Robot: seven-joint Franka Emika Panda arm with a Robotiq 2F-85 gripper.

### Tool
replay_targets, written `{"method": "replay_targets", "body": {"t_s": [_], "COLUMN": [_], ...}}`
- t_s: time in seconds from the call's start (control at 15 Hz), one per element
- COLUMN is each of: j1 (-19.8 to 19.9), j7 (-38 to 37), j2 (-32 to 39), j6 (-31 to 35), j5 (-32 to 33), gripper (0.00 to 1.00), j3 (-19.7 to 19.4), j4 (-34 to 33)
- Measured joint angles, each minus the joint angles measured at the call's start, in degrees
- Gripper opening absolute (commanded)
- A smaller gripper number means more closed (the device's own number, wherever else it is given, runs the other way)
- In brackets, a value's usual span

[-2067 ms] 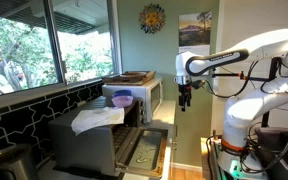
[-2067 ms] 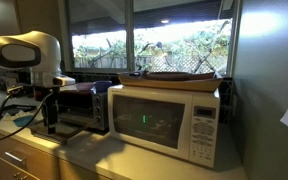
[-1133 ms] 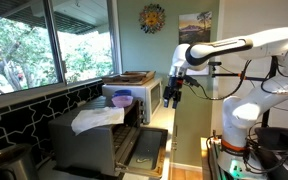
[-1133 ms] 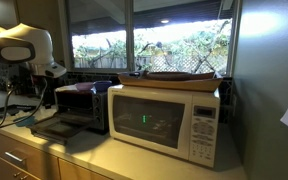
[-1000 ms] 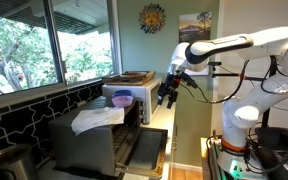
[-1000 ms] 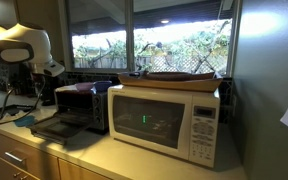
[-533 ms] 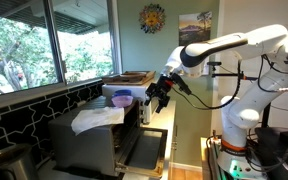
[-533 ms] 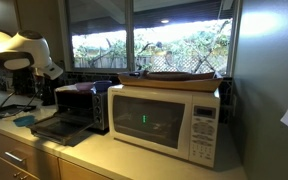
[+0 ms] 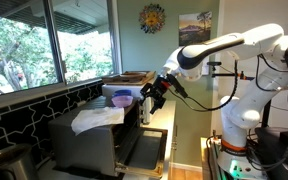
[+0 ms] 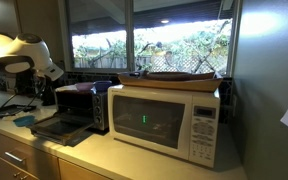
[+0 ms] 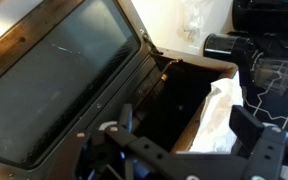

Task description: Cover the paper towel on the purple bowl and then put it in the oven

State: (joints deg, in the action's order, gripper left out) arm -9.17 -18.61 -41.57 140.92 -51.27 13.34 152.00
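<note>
- Paper towel (image 9: 97, 118) is spread on the oven's (image 9: 84, 150) top, at its front edge.
- Purple bowl (image 9: 121, 99) is set just behind it, uncovered.
- Gripper (image 9: 152, 97) is positioned right of both, jaws fully spread and empty; the towel lies down-left of them.

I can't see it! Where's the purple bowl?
In an exterior view, the bowl sits on top of the oven, just behind the paper towel and next to the blue bowl.

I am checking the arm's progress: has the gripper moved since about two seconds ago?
Yes. In an exterior view the gripper has moved from beside the white microwave across its front, toward the oven.
</note>
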Motion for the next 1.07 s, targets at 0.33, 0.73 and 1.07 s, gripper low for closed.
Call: {"method": "replay_targets", "body": {"t_s": [0.33, 0.73, 1.07], "j1": [-5.1, -7.9, -8.0], "j7": [4.7, 12.1, 12.5], "j2": [7.9, 15.3, 16.3], "j6": [7.5, 9.7, 9.8], "j5": [-9.8, -18.8, -19.1], "gripper": [1.00, 1.00, 1.00], "j3": [1.0, 1.2, 1.3], "j4": [-3.1, -8.3, -9.2]}}
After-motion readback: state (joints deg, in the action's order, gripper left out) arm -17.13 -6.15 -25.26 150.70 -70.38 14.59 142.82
